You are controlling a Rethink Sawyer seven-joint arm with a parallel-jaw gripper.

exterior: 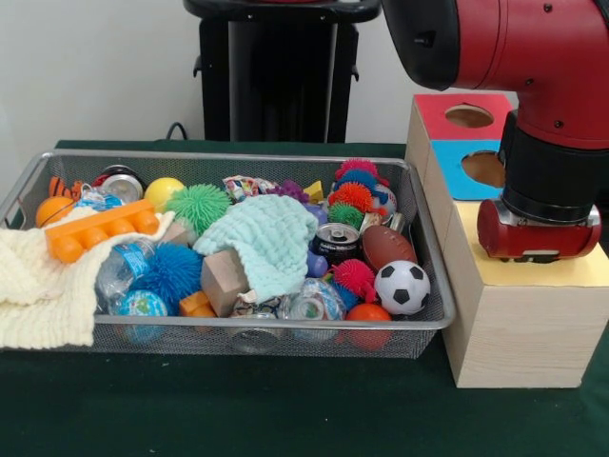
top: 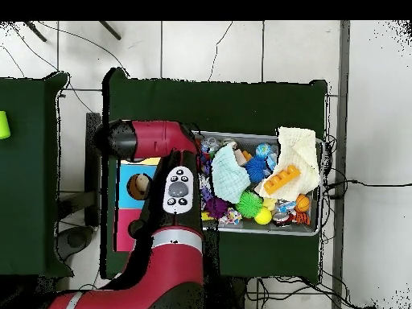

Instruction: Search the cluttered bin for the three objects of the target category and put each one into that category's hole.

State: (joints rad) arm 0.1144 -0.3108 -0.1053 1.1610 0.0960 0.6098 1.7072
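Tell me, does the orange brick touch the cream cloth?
Touching. The overhead view shows the brick lying on top of the cream cloth, with fabric showing beside it. The front view shows the same.

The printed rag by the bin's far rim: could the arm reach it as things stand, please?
Probably yes: the rag lies uncovered on top, beside the mint cloth, and nothing tall stands between it and the arm over the yellow box.

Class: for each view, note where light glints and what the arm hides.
Front view: soft, even light; small glints on the bin along its metal rim and on the black drink can; the arm blocks the hole in the yellow-topped box. Overhead view: the arm hides the yellow-topped box's hole and part of the red-topped box's hole.
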